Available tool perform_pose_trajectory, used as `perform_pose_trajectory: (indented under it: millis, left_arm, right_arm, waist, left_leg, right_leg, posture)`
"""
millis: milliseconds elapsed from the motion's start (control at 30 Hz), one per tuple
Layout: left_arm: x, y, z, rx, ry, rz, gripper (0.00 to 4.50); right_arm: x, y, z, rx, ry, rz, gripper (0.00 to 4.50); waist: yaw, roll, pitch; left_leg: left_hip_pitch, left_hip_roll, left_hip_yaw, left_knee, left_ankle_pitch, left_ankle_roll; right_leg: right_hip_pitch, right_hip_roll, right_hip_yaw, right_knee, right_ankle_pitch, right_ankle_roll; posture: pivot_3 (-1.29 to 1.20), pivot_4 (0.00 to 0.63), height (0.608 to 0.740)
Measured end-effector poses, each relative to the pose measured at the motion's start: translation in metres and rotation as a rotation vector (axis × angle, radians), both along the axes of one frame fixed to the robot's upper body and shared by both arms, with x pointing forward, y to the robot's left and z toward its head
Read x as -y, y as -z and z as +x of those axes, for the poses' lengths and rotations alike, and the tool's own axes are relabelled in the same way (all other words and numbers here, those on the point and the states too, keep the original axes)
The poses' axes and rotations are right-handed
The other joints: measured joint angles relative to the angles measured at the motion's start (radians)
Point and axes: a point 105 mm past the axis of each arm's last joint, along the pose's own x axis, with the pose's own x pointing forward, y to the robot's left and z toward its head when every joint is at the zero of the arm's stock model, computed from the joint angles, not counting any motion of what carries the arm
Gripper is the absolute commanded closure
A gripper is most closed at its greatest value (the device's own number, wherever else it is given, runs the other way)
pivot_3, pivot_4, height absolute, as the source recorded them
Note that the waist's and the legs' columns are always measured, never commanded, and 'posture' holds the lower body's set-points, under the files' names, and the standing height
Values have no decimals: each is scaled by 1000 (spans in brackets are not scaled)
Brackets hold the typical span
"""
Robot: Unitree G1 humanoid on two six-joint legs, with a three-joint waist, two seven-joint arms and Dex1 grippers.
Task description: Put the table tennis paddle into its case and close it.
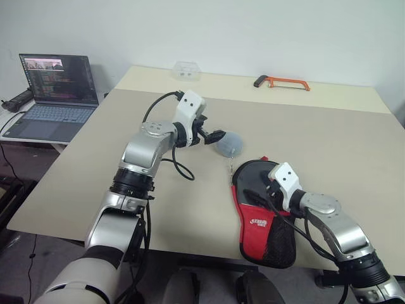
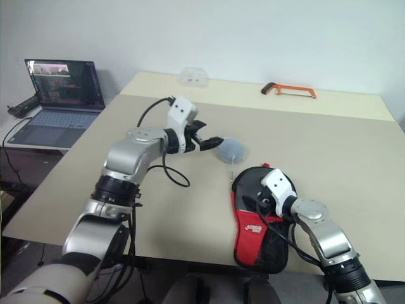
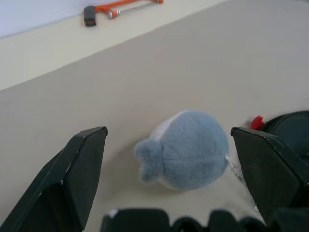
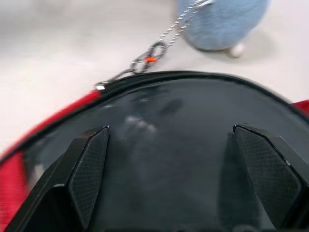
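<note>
Case (image 1: pixel 262 218) on beige table (image 1: pixel 329 136)

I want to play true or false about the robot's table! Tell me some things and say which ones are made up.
1. The orange hacksaw lies at the far side of the table. True.
2. The left gripper is squeezing the grey-blue plush. False: its fingers are open, with the plush lying between and beyond them, not gripped.
3. The case lies near the front edge of the table. True.
4. The right gripper is shut. False: it is open, over the case's clear side.
5. A laptop sits on the big table. False: it is on a separate surface to the left.
</note>
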Motion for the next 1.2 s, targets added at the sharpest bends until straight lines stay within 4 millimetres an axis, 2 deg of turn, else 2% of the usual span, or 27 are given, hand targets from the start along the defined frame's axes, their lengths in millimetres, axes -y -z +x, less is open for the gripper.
perform_pose_trajectory:
  millis: [200, 400, 633, 833, 1133, 1200]
  left_arm:
    - [13, 24, 6, -65, -20, 62, 0]
    - [35, 33, 10, -82, -11, 60, 0]
    - [44, 52, 15, -133, -13, 65, 0]
    - [53, 57, 20, -121, -19, 95, 0]
    - [61, 62, 21, -111, -16, 87, 2966]
    - [63, 62, 21, -105, -20, 82, 3471]
  right_arm:
    - [-4, 1, 0, -11, -10, 11, 39]
    - [-10, 1, -1, -11, -18, 20, 39]
    - [-12, 1, -2, -6, -26, 12, 39]
    - [-14, 1, -3, -8, -29, 15, 39]
    - [-13, 2, -3, -3, -28, 3, 0]
    - [-12, 2, -4, -3, -25, 2, 0]
  waist:
    - [-1, 0, 0]
    - [-3, 0, 0]
    - [-11, -1, 0]
    - [-18, -1, 0]
    - [-18, -1, -1]
    - [-18, -1, -1]
  left_leg:
    - [0, 0, 1, 0, 0, 0]
    - [0, 0, 1, 0, 0, 0]
    - [0, -1, 1, 0, 0, 0]
    - [0, -1, 1, -1, 0, 0]
    - [0, -1, 1, -1, 0, 0]
    - [1, -1, 1, -1, 0, 0]
  right_leg:
    - [0, 0, 0, 0, 0, 0]
    - [0, 0, 1, 0, 0, 0]
    - [0, 0, 1, -1, 0, 0]
    - [0, 0, 1, -1, 0, 0]
    - [0, 0, 0, -1, 0, 0]
    - [0, 0, 0, -1, 0, 0]
  posture:
    - [0, 150, 740]
    - [0, 150, 740]
    - [0, 150, 740]
    - [0, 150, 740]
    - [0, 150, 740]
    - [0, 150, 740]
